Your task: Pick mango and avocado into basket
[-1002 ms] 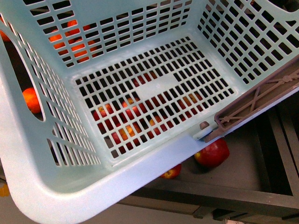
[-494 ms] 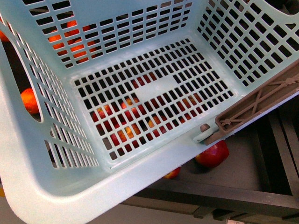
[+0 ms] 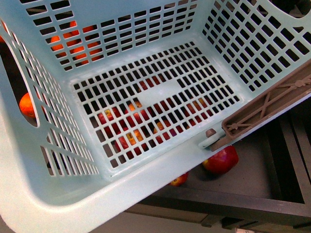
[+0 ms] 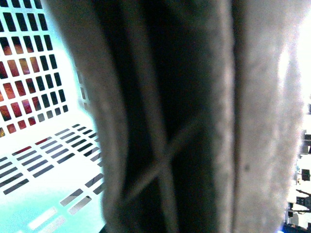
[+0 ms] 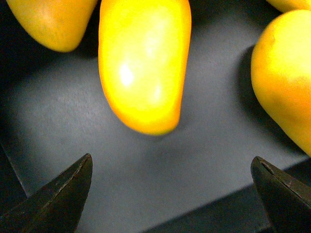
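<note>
The light teal basket fills the front view, held tilted and empty, its brown handle lying across its right rim. My left gripper is shut on the basket; the left wrist view shows only the blurred brown handle up close and the basket's slotted wall. In the right wrist view a yellow-orange mango lies on a dark grey shelf, just beyond my open right gripper, whose fingers stand wide apart and empty. No avocado shows in any view.
Further yellow mangoes lie beside it, one on one side, one on the other. In the front view red fruit lies on a dark shelf below the basket, and orange fruit shows through its slots.
The basket has shifted slightly to the left and tipped a little more in the front view. Nothing else has visibly changed.
</note>
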Robot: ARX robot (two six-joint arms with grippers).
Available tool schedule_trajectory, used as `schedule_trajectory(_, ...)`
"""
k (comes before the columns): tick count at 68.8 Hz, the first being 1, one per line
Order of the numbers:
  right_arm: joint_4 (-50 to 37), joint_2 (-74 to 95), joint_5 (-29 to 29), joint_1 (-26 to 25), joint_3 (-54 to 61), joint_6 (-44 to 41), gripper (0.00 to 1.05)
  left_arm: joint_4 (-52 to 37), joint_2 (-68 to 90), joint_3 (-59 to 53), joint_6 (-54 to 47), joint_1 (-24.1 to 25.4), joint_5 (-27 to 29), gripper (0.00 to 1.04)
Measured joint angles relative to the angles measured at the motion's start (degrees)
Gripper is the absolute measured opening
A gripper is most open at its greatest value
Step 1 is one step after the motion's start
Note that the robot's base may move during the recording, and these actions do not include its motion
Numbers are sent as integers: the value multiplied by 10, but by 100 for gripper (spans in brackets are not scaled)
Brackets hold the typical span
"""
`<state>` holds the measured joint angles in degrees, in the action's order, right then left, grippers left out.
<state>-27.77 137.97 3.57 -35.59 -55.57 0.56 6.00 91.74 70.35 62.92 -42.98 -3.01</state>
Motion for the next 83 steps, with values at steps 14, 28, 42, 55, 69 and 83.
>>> schedule_trajectory(14,24,24,-5,9,-64,19,96,0,0,0,0,0,0,13)
schedule_trajectory(28,45,50,-4,23,-119,35,96,0,0,0,0,0,0,13)
schedule_trajectory(42,58,75,-12,29,-155,45,96,0,0,0,0,0,0,13)
schedule_trajectory(55,68,95,-18,30,-179,52,96,0,0,0,0,0,0,13)
schedule_trajectory(69,76,118,-25,30,-206,57,96,0,0,0,0,0,0,13)
schedule_trajectory(83,76,136,-28,30,-214,59,96,0,0,0,0,0,0,13)
